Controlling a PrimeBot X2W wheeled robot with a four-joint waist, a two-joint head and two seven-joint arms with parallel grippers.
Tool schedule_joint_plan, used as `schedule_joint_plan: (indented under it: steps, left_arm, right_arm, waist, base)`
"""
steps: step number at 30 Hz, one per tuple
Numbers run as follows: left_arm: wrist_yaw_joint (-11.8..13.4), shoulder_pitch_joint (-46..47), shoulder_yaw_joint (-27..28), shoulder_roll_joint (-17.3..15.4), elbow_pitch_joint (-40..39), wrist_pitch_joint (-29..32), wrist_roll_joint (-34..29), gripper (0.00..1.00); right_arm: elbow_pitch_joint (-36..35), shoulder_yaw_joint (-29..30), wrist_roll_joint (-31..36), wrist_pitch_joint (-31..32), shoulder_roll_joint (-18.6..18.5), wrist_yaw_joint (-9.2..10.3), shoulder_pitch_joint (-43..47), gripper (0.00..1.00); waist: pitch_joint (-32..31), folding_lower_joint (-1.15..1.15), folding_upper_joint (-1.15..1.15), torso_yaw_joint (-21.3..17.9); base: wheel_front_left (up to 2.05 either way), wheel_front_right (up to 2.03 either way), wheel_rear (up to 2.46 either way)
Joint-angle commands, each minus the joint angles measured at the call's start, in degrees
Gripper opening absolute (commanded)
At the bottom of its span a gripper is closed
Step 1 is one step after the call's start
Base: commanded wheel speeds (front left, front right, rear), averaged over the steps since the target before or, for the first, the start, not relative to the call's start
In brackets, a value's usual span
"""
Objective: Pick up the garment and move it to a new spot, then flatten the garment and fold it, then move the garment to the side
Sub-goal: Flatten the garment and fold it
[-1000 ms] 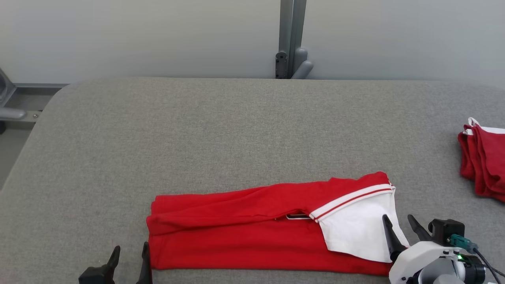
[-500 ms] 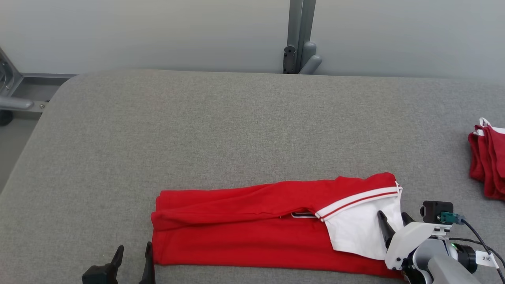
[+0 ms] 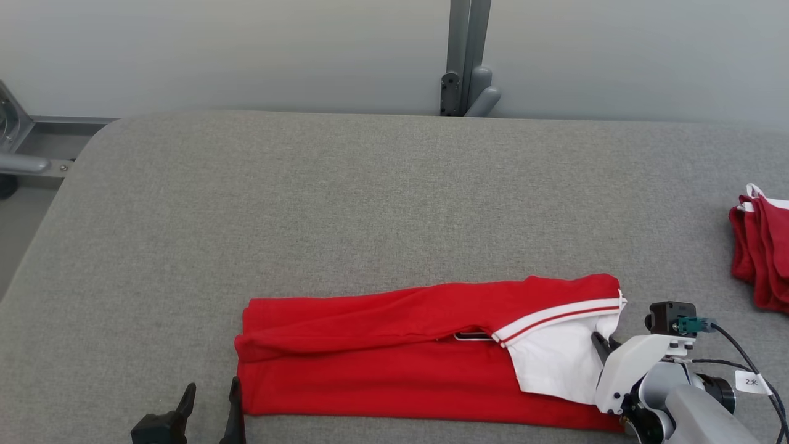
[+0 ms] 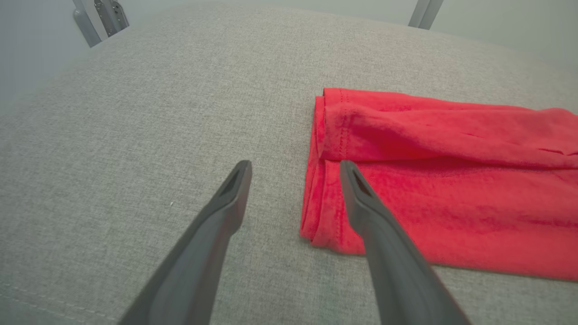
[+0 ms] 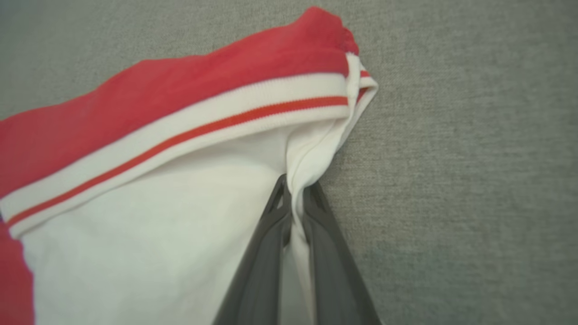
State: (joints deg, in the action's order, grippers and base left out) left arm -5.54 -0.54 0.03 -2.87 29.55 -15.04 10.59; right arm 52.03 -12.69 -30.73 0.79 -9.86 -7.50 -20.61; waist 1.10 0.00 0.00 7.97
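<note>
One garment (image 3: 394, 364) is laid near the front of the grey woven table (image 3: 370, 203). It is folded into a long flat band of soft red knit, and at its right end there are a white panel and a white ribbed trim with one red stripe. A second pile of red cloth (image 3: 761, 253) is seen at the table's right edge, well apart.

Two grippers are counted. The right gripper (image 5: 295, 189) is closed on a pinched fold of the white panel at the garment's right edge, with cloth caught between its fingers. The left gripper (image 4: 294, 164) is held spread wide and empty at the garment's left end. One of its fingers is over the red hem and the other over bare table; whether either touches cannot be told.
</note>
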Motion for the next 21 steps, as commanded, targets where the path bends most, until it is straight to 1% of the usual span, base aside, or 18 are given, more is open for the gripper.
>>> schedule_joint_plan:
  steps: [1, 4, 8, 16, 18, 21]
  left_arm:
    - [0.28, 0.88, 0.12, -0.08, -0.05, -0.14, 0.37, 1.00]
    - [0.47, 0.67, 0.13, -0.08, 0.00, -0.14, 0.54, 1.00]
    - [0.37, 0.27, 0.10, -0.08, 0.06, -0.14, 0.53, 1.00]
    - [-0.06, 0.29, -1.00, -0.08, 0.03, -0.14, 1.36, 1.00]
    - [-0.09, 0.24, -1.18, -0.09, 0.17, -0.14, 1.65, 1.00]
    - [-0.02, 0.04, -1.51, -0.09, 0.36, -0.14, 1.97, 1.00]
  right_arm:
    - [0.90, -0.61, -0.38, 1.09, 0.10, 0.04, 0.85, 0.00]
    - [0.62, -0.07, -0.92, -0.41, -0.66, 0.08, 0.35, 0.00]
    - [1.28, 2.09, -1.12, -3.86, -2.37, 0.13, -0.23, 0.00]
    - [5.05, 6.99, 0.37, -9.39, -4.94, 0.11, -0.79, 0.00]
    - [5.29, 7.53, 0.63, -10.41, -5.04, 0.10, -1.00, 0.00]
    - [3.86, 6.72, 1.11, -11.15, -4.45, 0.08, -1.15, 0.00]
  waist:
    - [0.06, 0.00, 0.00, 0.07]
    - [0.19, 0.00, 0.00, 0.16]
    - [0.25, 0.00, 0.00, 0.13]
    - [0.27, 0.00, 0.00, -0.82]
    - [0.22, 0.00, 0.00, -1.26]
    - [0.06, 0.00, 0.00, -1.95]
  base:
    - [0.00, 0.00, 0.00]
    - [0.00, 0.00, 0.00]
    - [0.00, 0.00, 0.00]
    - [0.00, 0.00, 0.00]
    - [0.00, 0.00, 0.00]
    - [0.00, 0.00, 0.00]
